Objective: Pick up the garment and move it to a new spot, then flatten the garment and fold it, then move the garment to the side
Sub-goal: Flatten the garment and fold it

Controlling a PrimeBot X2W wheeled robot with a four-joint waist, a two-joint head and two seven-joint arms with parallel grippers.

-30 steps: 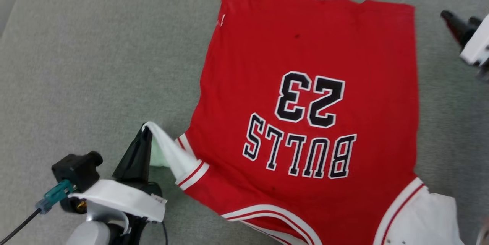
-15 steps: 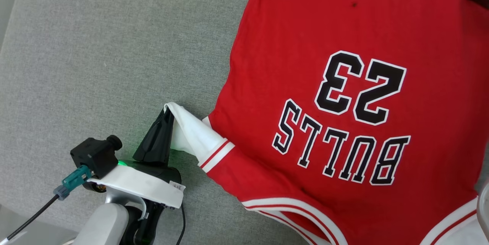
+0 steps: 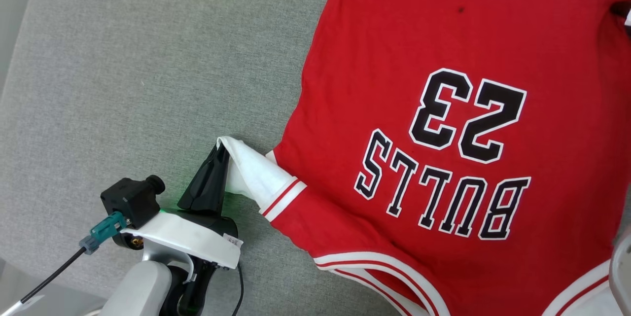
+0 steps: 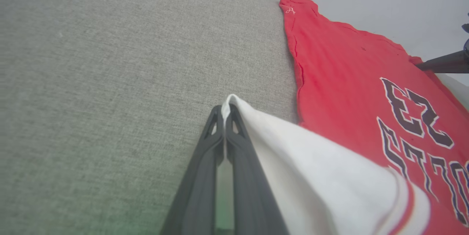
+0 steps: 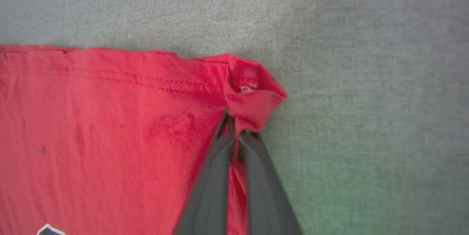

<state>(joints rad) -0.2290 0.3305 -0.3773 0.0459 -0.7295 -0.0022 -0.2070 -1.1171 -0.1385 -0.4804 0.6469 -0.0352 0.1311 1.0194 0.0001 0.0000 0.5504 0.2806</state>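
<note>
In the head view, the garment (image 3: 443, 30) lay spread flat on the grey cushion (image 3: 148, 84), its black lettering (image 3: 443, 197) upside down to me and its red body running past the right and lower edges of the picture. My left gripper (image 3: 218, 154) sat at the lower left, its jaws pressed together on the tip of the white sleeve (image 3: 254, 175), which was drawn out leftward from the red body and lifted a little off the cushion. Along my left wrist view, my two fingers (image 4: 199, 169) met at their tips with the sleeve's edge nipped between them, the white cloth draping away to the right. The red body lay flat beyond it, and my right gripper (image 4: 421, 67) reached in from the right edge to the garment's far side. In my right wrist view, the right gripper (image 5: 234, 127) was pinched shut on the hem corner (image 5: 253, 95). The red cloth bunched into a small fold just above the fingertips, and bare cushion lay to the right.
</note>
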